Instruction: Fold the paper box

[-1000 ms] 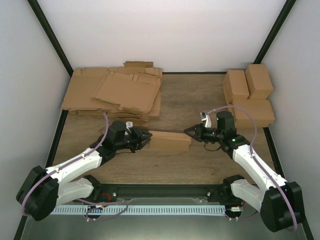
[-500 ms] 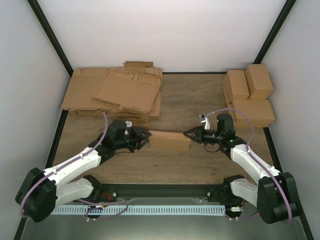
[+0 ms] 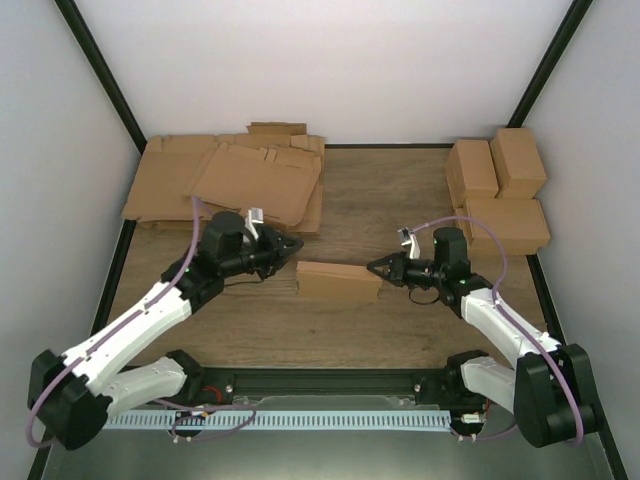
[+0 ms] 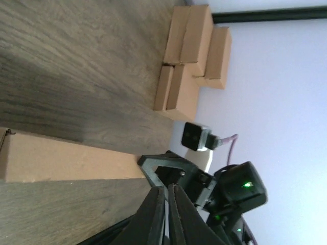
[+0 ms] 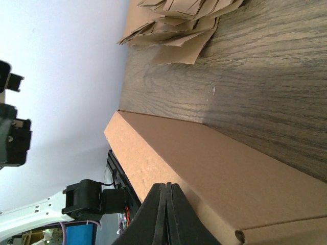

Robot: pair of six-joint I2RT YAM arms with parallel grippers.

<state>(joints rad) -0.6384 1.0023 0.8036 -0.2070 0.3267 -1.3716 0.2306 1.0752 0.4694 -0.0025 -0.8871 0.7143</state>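
The paper box [image 3: 340,281] stands on its long narrow side in the middle of the table, a closed brown oblong; it also shows in the left wrist view [image 4: 66,161] and the right wrist view [image 5: 204,163]. My left gripper [image 3: 297,243] hovers just behind the box's left end, apart from it. Its fingers [image 4: 153,214] are shut with nothing between them. My right gripper [image 3: 372,266] is shut too, its tip against the box's right end. In its wrist view the closed fingertips [image 5: 166,186] rest at the box's side face.
A pile of flat notched cardboard sheets [image 3: 230,185] covers the back left corner, also seen as sheets [image 5: 179,20]. Several folded boxes [image 3: 500,185] are stacked at the back right, seen as boxes [image 4: 191,61]. Black frame posts stand at the table's corners.
My left gripper came off the box's left end, moved back and up, and closed. The right gripper stayed at the right end. The box barely shifted.
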